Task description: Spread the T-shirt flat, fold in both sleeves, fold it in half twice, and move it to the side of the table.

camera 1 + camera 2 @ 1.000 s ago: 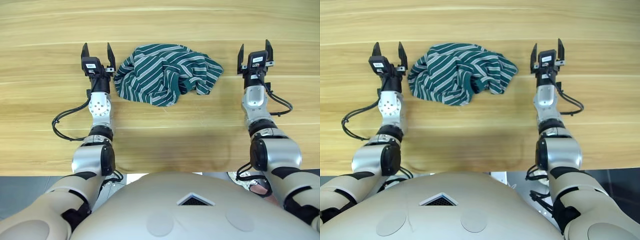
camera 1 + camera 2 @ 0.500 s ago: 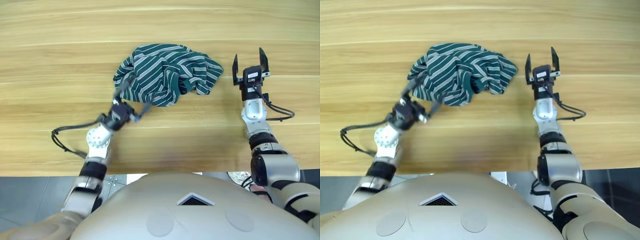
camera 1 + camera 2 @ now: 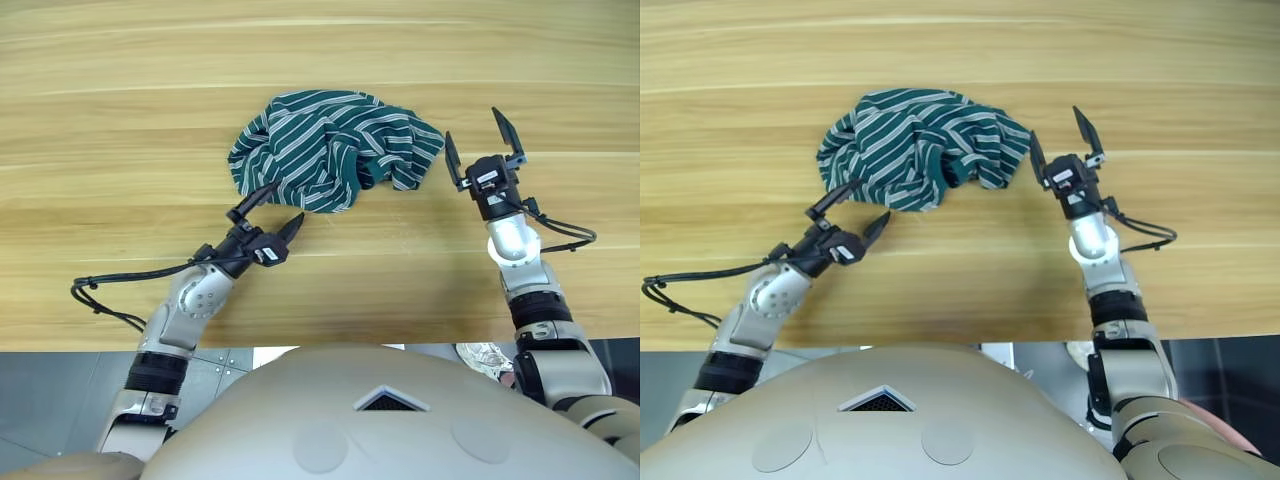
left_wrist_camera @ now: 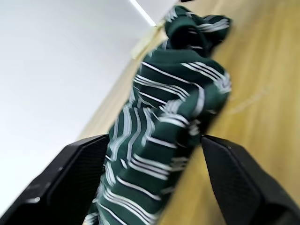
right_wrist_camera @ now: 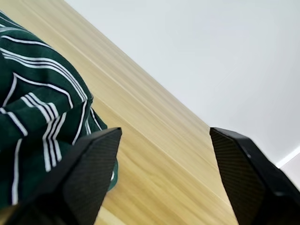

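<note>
Since a second ago, the left arm has drawn back toward the robot and swung inward, so the left end effector (image 3: 282,207) now points at the near edge of the cloth instead of standing beside its left side. The right end effector (image 3: 472,126) has come closer to the cloth's right edge and tilted. The garment has kept its heap.

We see a dark green T-shirt with thin white stripes (image 3: 330,150), soft knit fabric, lying crumpled in rumpled folds on the middle of a light wooden table with long straight grain bands (image 3: 120,120). It is not spread flat.

Both end effectors are black, each with two tapering pointed fingers. The left one's fingers are spread wide and hold nothing, one tip just at the shirt's near hem; we cannot tell whether it touches. The right one is also spread wide and empty, just beside the shirt's right edge, apart from it. Each carries a small white label (image 3: 486,179); its print is too small to read. Black cables (image 3: 110,283) loop from both wrists.

From the left wrist, the striped folds (image 4: 173,122) rise between the two textured black fingers (image 4: 70,176). From the right wrist, the shirt's edge (image 5: 33,136) sits by one finger (image 5: 89,166), with a plain white wall (image 5: 197,51) beyond the table.
</note>
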Robot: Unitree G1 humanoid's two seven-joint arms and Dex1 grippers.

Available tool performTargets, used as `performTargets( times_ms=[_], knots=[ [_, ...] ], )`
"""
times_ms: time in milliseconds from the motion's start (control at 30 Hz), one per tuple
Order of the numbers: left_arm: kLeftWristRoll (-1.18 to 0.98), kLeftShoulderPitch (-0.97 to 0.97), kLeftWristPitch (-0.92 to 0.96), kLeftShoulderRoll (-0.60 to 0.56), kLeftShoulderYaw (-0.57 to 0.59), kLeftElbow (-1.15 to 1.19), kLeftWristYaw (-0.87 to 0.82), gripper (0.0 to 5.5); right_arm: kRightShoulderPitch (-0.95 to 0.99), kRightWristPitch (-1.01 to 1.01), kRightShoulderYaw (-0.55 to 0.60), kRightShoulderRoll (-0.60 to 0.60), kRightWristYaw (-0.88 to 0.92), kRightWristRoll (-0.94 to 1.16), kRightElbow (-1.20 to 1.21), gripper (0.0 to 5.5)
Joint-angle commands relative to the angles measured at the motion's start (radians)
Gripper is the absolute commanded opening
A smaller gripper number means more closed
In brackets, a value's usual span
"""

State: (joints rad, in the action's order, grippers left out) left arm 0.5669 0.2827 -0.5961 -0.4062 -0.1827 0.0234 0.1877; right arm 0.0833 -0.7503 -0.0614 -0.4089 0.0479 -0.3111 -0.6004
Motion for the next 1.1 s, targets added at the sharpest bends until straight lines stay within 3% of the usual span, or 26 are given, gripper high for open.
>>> performTargets(
  times_ms=[33,400,533,633,733,800,933,1100],
  knots=[
    [0.003,-0.011,-0.034,0.041,-0.046,0.022,-0.068,3.64,-0.002,0.015,-0.018,0.01,0.035,-0.042,-0.04,3.47],
    [-0.029,-0.017,-0.055,0.063,-0.05,0.056,-0.167,3.64,0.008,0.01,-0.043,0.008,0.093,-0.093,-0.095,3.47],
    [-0.036,0.03,-0.113,-0.025,-0.128,0.055,-0.063,3.64,0.008,0.01,-0.047,0.004,0.092,-0.093,-0.097,3.47],
    [-0.232,0.087,-0.212,-0.079,-0.22,0.0,0.043,3.64,0.008,0.016,-0.048,0.001,0.085,-0.087,-0.099,3.47],
    [-0.308,0.094,-0.197,-0.112,-0.223,-0.017,0.103,3.64,0.01,0.017,-0.049,-0.004,0.083,-0.086,-0.105,3.47],
    [-0.262,0.068,-0.157,-0.123,-0.18,-0.002,0.093,3.64,0.012,0.018,-0.052,-0.006,0.082,-0.088,-0.109,3.47],
    [-0.04,-0.012,0.016,-0.086,-0.053,0.032,-0.089,3.64,0.021,0.018,-0.06,-0.003,0.081,-0.091,-0.118,3.47],
    [0.097,-0.018,0.109,-0.064,-0.078,0.013,-0.145,3.64,0.015,0.016,-0.062,-0.005,0.081,-0.086,-0.115,3.47]
  ],
)
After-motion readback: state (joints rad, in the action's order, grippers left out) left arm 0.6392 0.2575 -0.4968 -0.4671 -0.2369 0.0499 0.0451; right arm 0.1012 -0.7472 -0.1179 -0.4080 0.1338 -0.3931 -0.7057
